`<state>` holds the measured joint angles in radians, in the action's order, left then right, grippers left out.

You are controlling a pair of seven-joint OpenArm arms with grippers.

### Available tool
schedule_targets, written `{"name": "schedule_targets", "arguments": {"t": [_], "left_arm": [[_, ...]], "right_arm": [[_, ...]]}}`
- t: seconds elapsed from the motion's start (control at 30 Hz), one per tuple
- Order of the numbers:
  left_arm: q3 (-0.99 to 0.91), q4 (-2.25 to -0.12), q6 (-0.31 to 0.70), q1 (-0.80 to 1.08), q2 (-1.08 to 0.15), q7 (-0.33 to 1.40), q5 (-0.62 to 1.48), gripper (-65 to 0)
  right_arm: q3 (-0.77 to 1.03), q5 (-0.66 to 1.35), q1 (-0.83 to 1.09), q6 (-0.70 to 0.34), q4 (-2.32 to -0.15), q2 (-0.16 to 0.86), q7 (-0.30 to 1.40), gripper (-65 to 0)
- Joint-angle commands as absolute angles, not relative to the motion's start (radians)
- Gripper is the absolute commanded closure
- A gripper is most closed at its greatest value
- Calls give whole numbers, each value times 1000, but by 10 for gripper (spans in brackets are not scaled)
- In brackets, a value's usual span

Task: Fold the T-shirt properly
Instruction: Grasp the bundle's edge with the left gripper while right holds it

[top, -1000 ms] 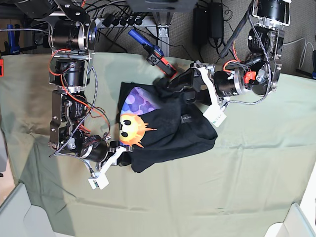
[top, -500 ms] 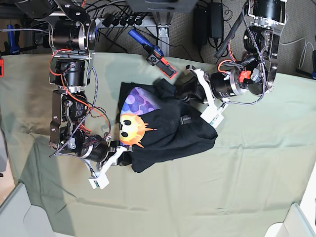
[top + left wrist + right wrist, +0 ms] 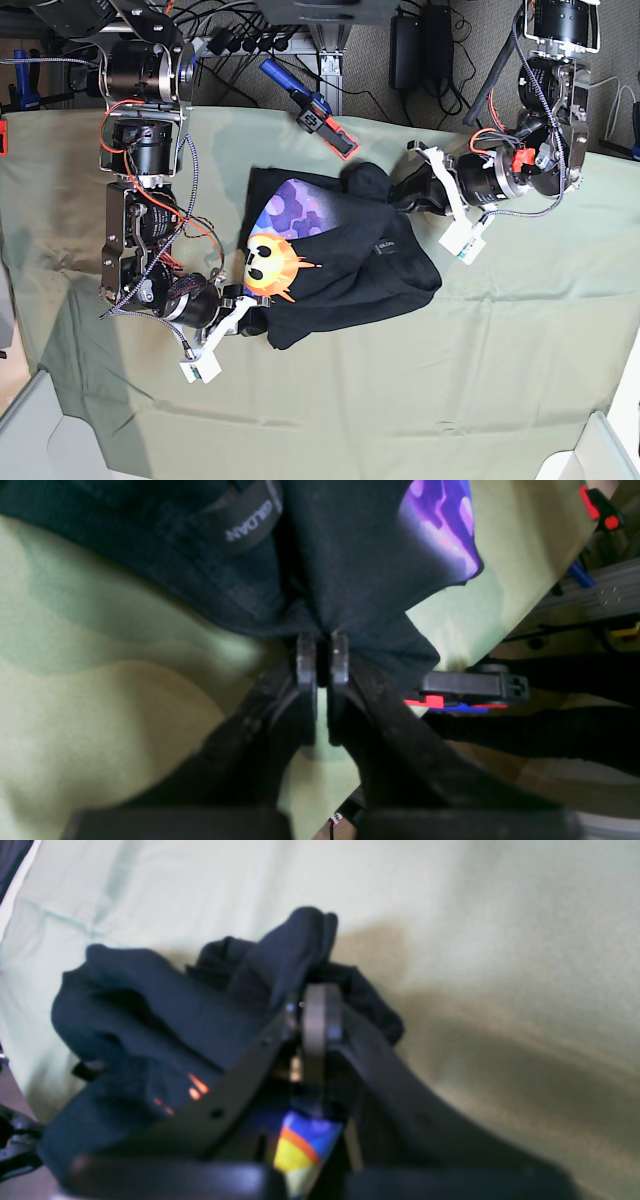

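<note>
**Both pincers clamped on shirt**

T-shirt (image 3: 340,265) lies bunched mid-surface (image 3: 500,380), sun print up. Left pincer (image 3: 322,652) pinches a black fold at the shirt's far edge, near the collar label; cloth fans out beyond its tips. Right pincer (image 3: 315,1010) grips a raised wad at the near corner, by the print.

The base view looks straight down from above, far enough off to take in both arms and most of the green cloth (image 3: 420,400). Each wrist view looks along its own fingers from very close – the left gripper (image 3: 322,652) and right gripper (image 3: 320,1010). All three views share the T-shirt (image 3: 340,270)
</note>
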<state>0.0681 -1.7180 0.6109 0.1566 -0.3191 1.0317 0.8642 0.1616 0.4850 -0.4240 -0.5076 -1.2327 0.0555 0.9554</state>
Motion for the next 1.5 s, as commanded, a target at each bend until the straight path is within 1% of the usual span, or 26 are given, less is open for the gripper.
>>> {"name": "schedule_targets", "arguments": {"t": [0.0,0.33,0.6,0.83,0.87,0.9,0.97,1.0,1.03,1.37,1.47], "left_arm": [[64,-1731,641,140,-334,1018,875,0],[63,-1731,641,49,-399,1048,869,0],[63,-1740,640,44,-405,1055,797,0],[63,-1824,650,44,-462,1056,809,0],[63,-1840,656,44,-470,1058,822,-41],[63,-1856,656,44,-475,1065,832,-104],[63,-1886,656,45,-479,1091,856,-259],[63,-1896,655,45,-480,1101,865,-320],[63,-1902,655,45,-480,1104,864,-350],[63,-1907,656,54,-505,1104,870,-350],[64,-1922,686,76,-504,1104,909,-343]], "right_arm": [[162,501,-451,-591,-1247,61,939,0],[162,501,-451,-591,-1247,61,939,0],[162,501,-451,-591,-1247,61,939,0],[162,501,-451,-591,-1247,61,939,0],[162,501,-451,-591,-1247,61,939,0],[162,501,-451,-591,-1247,61,939,0],[162,501,-451,-591,-1247,60,939,0],[162,501,-451,-591,-1247,60,939,0],[162,501,-451,-591,-1247,61,939,0],[162,500,-451,-591,-1247,61,924,0],[162,475,-452,-591,-1247,61,889,0]]}}
